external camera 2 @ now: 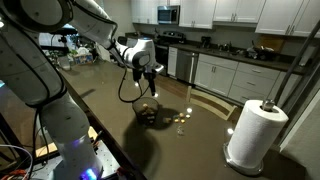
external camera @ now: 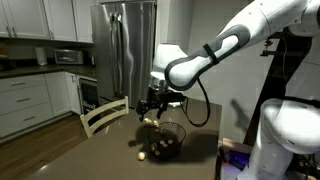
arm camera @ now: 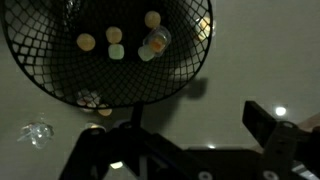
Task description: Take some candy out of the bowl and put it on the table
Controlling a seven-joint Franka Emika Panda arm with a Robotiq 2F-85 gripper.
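The dark mesh-looking bowl [external camera: 166, 141] [external camera 2: 148, 112] stands on the dark brown table [external camera: 95, 158] [external camera 2: 200, 150]. In the wrist view the bowl [arm camera: 50, 70] fills the top, with several yellowish candy pieces [arm camera: 115, 35] inside. A few candies lie on the table beside the bowl [external camera: 142, 155] [external camera 2: 180, 122], and one wrapped piece shows in the wrist view [arm camera: 35, 132]. My gripper [external camera: 152, 103] [external camera 2: 147, 72] [arm camera: 190, 128] hangs above the bowl's edge, open, with nothing between its fingers.
A pale wooden chair [external camera: 103, 117] stands at the table's far edge. A paper towel roll [external camera 2: 253, 135] stands on the table away from the bowl. A steel fridge [external camera: 125, 45] and kitchen cabinets [external camera 2: 235, 70] are behind.
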